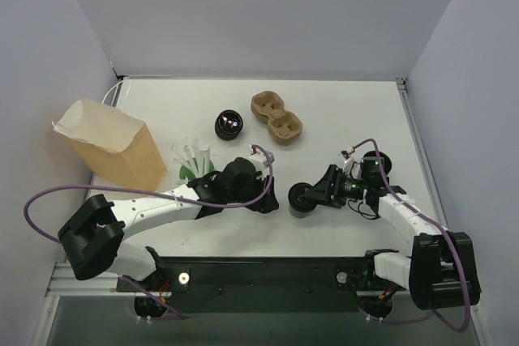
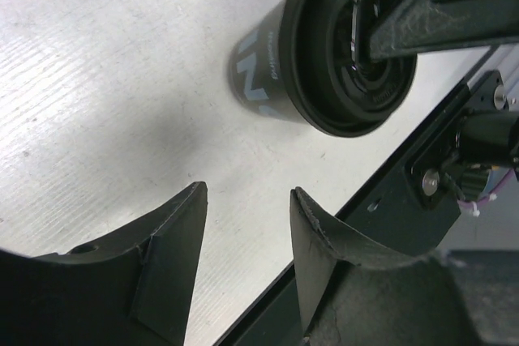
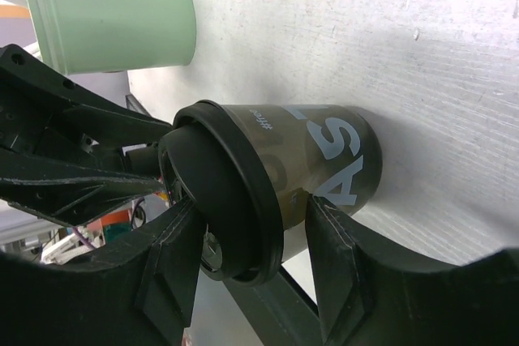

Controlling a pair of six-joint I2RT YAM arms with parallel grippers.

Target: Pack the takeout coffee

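Takeout coffee, round, glossy, black-lidded, sits clamped in right jaws; left jaws stand parted.

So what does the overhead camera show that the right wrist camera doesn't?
Only overhead: the paper bag, the lidless black cup and the cardboard cup carrier. Only the right wrist: the pale lettering on the takeout coffee, close up between the fingers of the right gripper. Both: that coffee, the green cup and the left gripper.
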